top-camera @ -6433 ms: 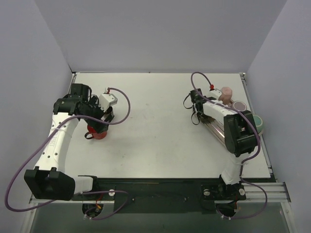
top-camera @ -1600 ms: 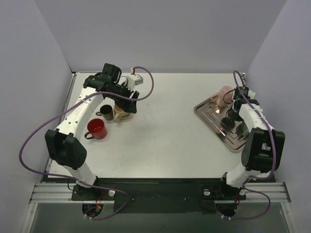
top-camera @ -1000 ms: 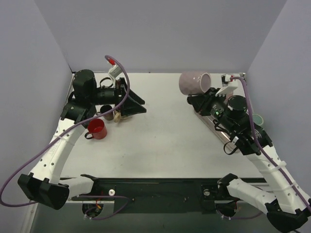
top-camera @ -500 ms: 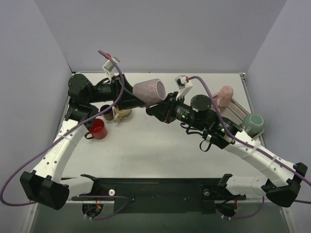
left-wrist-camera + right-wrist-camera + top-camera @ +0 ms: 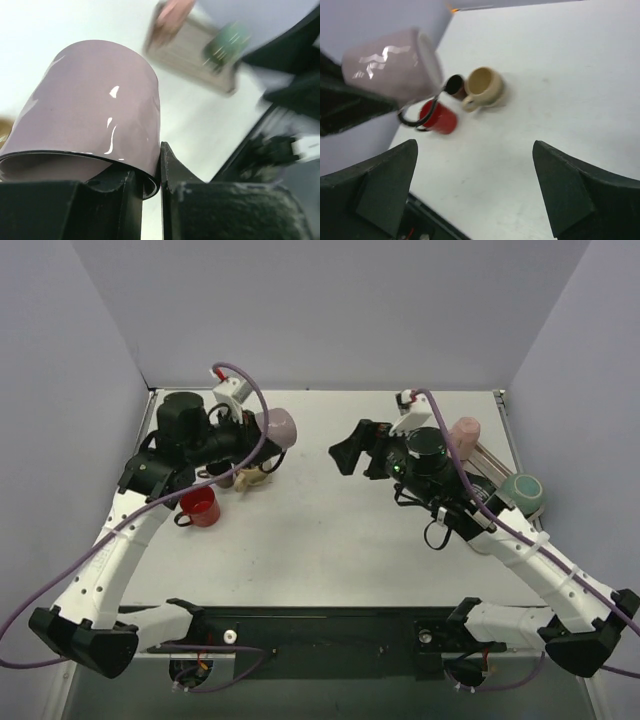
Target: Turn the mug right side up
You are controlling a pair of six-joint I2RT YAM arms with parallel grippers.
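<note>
Your left claw [image 5: 150, 167] pinches the mauve mug [image 5: 90, 110] by its rim, holding it off the table [image 5: 320, 540] near the beige cup [image 5: 482, 85]; the mug lies sideways, long axis roughly level, base pointing toward your right claw [image 5: 348, 450]; that claw is spread wide and empty.

No readable text is showing on the mug [image 5: 95, 100]. Nothing legible is appearing elsewhere in any view.
</note>
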